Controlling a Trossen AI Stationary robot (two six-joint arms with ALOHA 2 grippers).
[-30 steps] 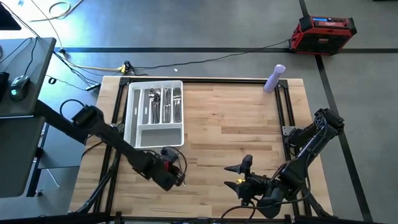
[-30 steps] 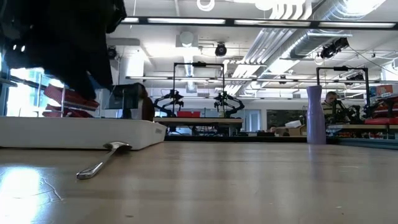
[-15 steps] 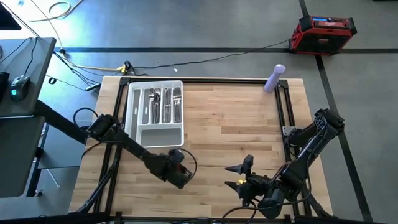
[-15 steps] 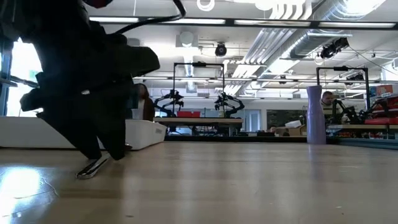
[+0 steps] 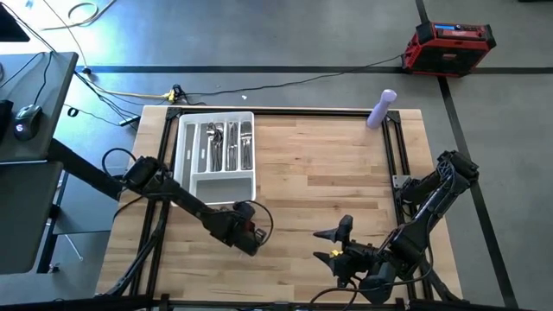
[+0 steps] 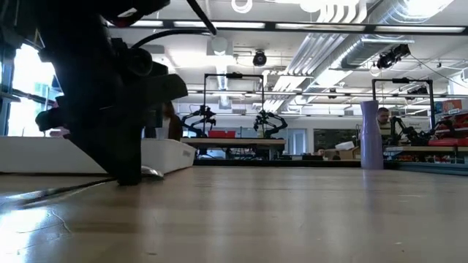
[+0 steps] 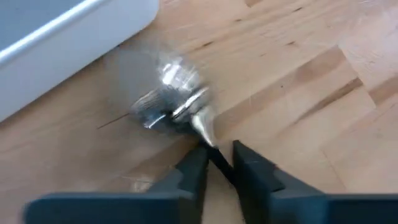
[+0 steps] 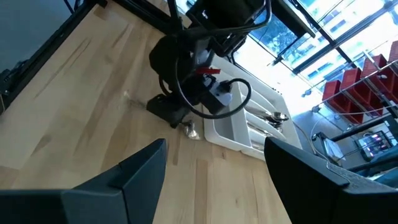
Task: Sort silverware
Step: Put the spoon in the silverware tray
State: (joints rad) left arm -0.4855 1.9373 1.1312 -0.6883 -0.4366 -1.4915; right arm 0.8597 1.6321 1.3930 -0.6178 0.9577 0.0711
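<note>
Spoon (image 7: 177, 106) on table (image 5: 346, 173), just beside tray (image 5: 183, 164); handle pinched by left gripper (image 7: 217, 163). Right gripper (image 8: 211, 168) parked part open. Thin grip: could slip or pivot during lift.

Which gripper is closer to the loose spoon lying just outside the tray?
Left. The left gripper is shut on the spoon handle beside the tray. The right gripper waits open, well off toward the table's near right.

Open wood mid-table — only the white tray (image 5: 184, 164) and purple bottle (image 5: 381, 109) obstruct.
</note>
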